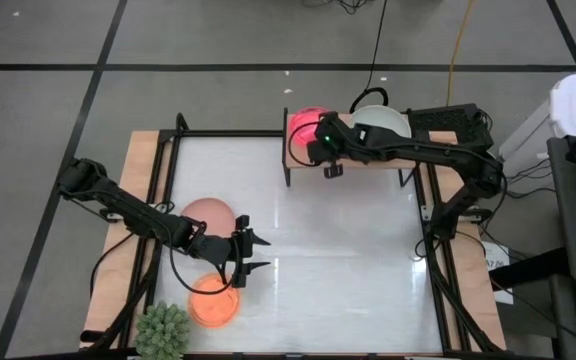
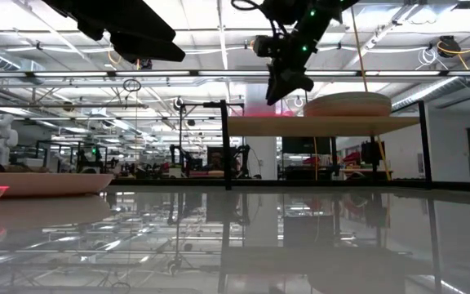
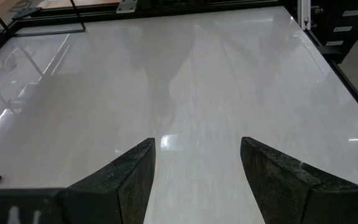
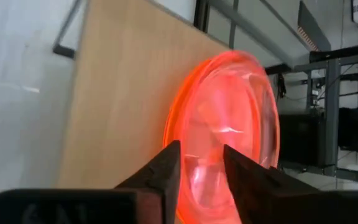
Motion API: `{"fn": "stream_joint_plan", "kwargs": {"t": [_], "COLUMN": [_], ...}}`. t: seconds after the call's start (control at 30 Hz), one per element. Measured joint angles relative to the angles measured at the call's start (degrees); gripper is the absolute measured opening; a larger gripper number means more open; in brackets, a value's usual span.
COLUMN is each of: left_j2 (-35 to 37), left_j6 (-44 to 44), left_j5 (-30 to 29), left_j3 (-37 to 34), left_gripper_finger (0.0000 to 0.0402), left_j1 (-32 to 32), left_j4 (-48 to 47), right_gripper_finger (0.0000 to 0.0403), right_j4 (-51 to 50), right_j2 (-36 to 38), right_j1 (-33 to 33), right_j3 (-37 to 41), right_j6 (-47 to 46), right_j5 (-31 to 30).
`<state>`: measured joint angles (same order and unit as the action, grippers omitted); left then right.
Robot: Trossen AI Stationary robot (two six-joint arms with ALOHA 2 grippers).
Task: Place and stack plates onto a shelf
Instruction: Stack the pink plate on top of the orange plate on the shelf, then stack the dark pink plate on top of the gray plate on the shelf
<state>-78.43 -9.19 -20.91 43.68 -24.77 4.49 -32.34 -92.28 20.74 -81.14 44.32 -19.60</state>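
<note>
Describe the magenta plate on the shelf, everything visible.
The magenta plate is small, round, glossy and see-through, glowing red-pink, with a raised rim and shallow well. It lies flat on the left end of the light-wood shelf, beside a pale plate on the right end. The right gripper is at its edge, fingers slightly parted with the rim between them; whether they press on it cannot be told. It may be more than one plate stacked; that isn't clear.
</note>
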Motion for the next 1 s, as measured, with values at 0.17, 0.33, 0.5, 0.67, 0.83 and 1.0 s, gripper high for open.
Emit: {"fn": "stream_joint_plan", "kwargs": {"t": [0.17,0.33,0.5,0.67,0.83,1.0], "left_j2": [0.0,0.0,0.0,0.0,0.0,0.0], "left_j6": [0.12,0.02,-0.39,-1.83,-5.27,-11.09], "left_j5": [0.0,0.0,-0.02,0.0,0.0,0.0], "left_j3": [0.0,0.0,0.0,0.02,0.02,0.02], "left_gripper_finger": [0.0241,0.0241,0.0241,0.0241,0.0241,0.0241], "left_j1": [0.0,0.0,0.0,0.0,-0.02,0.0], "left_j4": [0.0,-0.02,-1.23,-7.57,-15.5,-24.47], "right_gripper_finger": [0.0134,0.0139,0.0139,0.0139,0.0139,0.0139], "right_j4": [0.0,-0.75,-4.88,-9.78,-13.08,-11.88], "right_j2": [2.25,4.93,7.04,9.1,11.38,14.45], "right_j1": [-1.66,-4.62,-8.75,-13.07,-17.15,-21.78], "right_j3": [0.0,0.0,0.0,0.02,0.54,5.34], "right_j6": [-1.73,-6.1,-13.48,-20.77,-30.52,-37.31], "right_j5": [0.13,0.11,0.2,0.2,0.27,0.25]}}
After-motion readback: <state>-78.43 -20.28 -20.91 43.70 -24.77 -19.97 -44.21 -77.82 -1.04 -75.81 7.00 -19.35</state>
